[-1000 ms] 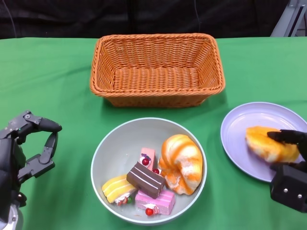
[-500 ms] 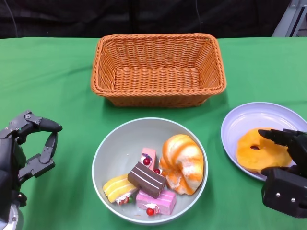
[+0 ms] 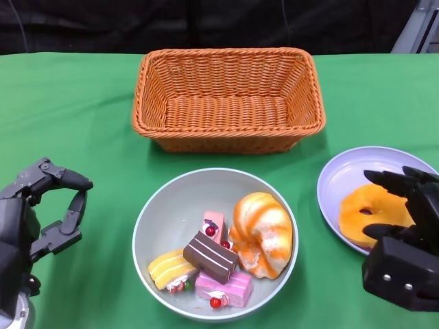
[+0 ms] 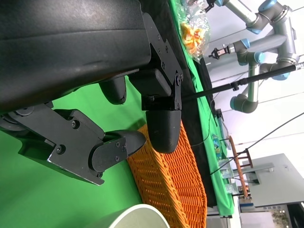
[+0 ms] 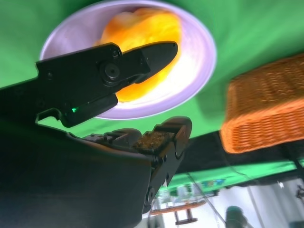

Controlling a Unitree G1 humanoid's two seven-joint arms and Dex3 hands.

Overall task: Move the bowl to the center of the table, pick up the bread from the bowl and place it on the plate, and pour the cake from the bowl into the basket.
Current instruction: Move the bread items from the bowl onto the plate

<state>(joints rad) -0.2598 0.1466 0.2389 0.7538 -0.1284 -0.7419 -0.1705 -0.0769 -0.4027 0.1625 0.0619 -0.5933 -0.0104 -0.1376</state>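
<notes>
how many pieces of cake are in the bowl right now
4, clustered in the near-left part of the bowl: a yellow slice, a chocolate slice, a pink slice nearest the robot, and a small pink piece behind them. Others may be hidden under these or the bread.

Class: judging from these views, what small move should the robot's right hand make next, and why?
Probably lift the right hand clear of the lilac round plate. The orange ring-shaped bread already lies flat there, the fingers look spread above it, and a swirled bun still waits in the pale grey bowl.

Basket (image 3: 228, 98) behind bowl (image 3: 164, 205) — plate (image 3: 341, 179) to its right.
</notes>
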